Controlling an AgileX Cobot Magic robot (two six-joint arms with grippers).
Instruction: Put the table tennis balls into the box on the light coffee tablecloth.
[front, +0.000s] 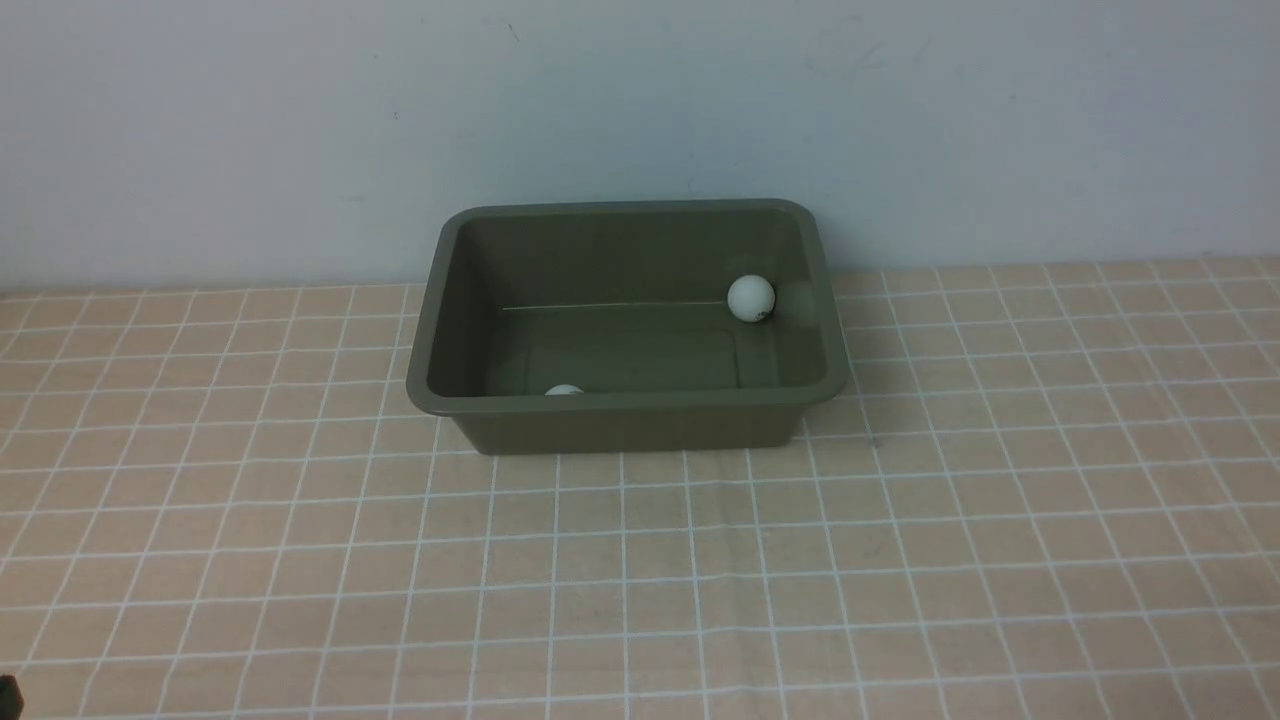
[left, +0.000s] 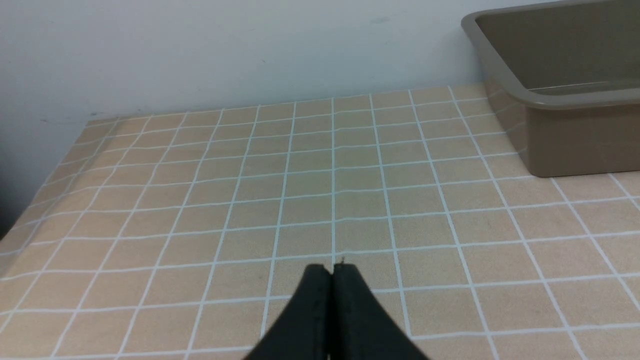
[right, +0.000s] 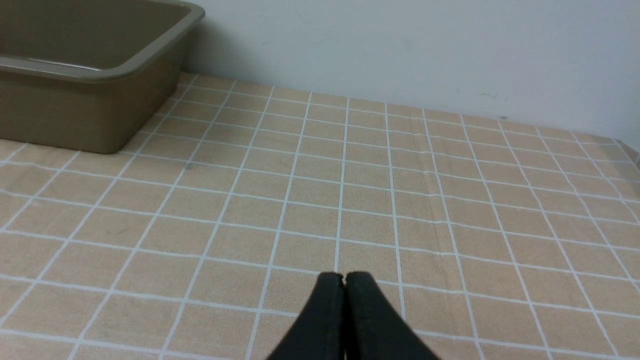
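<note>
Front view: box (front: 628, 325) on light coffee tablecloth (front: 640, 560); one ball (front: 751, 297) inside by its right wall, another ball (front: 564, 390) seemingly behind the near rim, mostly hidden.
Left wrist view: left gripper (left: 332, 270) fingers pressed together, empty.
Right wrist view: right gripper (right: 344, 278) fingers pressed together, empty.

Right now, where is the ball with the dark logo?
In the front view, the ball lies inside the green box, on its right, against the far wall.
</note>
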